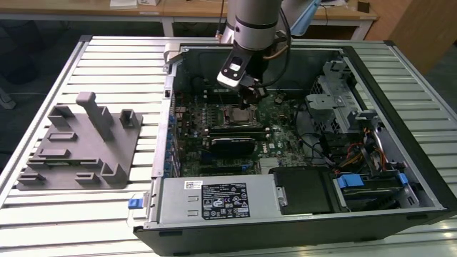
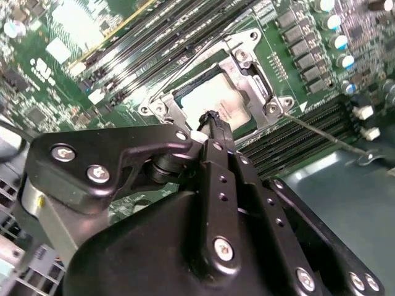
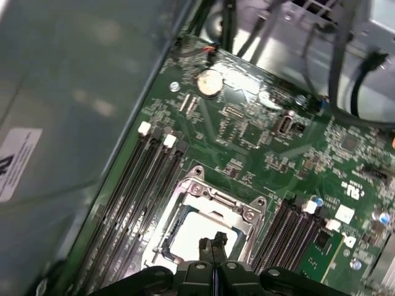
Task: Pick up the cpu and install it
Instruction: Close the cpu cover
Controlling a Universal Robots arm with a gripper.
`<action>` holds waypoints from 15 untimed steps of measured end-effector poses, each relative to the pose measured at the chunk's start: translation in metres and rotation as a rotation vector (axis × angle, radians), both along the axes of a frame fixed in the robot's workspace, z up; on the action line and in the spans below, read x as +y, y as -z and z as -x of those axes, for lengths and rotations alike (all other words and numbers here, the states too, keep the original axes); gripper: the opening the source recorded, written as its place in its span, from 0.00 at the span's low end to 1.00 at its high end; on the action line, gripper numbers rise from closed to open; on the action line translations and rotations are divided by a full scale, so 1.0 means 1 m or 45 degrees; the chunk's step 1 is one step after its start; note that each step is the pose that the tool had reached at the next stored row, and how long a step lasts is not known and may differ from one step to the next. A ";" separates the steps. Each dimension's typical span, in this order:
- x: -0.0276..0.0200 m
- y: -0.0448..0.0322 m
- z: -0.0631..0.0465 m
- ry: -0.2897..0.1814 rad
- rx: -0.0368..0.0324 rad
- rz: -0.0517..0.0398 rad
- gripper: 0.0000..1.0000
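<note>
An open computer case (image 1: 371, 69) is lying on its side on a slatted metal counter (image 1: 114, 53), with a grey fixture (image 1: 78, 150) sitting well apart from it toward the exterior view's left. The robot arm is reaching down into the case, and its gripper (image 1: 249, 101) is hanging over the green motherboard (image 1: 282, 115). The cpu (image 2: 222, 102), a small flat square with a pale silver top, is lying level inside the metal socket frame (image 2: 244, 61) on that board, between banks of long black memory slots. In both wrist views the two black fingers (image 2: 217, 132) are drawn close together, tip against tip, with nothing showing between them. Their tips are poised over the near edge of the cpu (image 3: 182, 237), just above it. Whether the gripper (image 3: 213, 242) is actually touching the chip cannot be told. The chip is probably very light and quite stiff. Its smooth metal lid looks slippery, and the contact side underneath is likely fragile. The sensible hold would be on two opposite edges, keeping the chip flat, and without pressing on the top or scraping against the frame (image 3: 219, 197) around it.
</note>
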State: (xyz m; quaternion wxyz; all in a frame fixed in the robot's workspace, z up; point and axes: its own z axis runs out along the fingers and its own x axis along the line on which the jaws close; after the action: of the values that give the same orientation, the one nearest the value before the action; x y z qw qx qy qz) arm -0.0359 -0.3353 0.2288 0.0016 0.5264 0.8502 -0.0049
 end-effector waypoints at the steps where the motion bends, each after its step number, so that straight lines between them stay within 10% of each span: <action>1: 0.0000 0.0000 0.000 -0.023 0.0000 0.000 0.11; 15: 0.0000 0.0006 0.000 -0.347 0.0000 0.000 0.11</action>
State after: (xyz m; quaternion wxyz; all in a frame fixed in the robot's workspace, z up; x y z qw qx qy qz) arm -0.0359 -0.3353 0.2281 0.0022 0.4059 0.9139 -0.0046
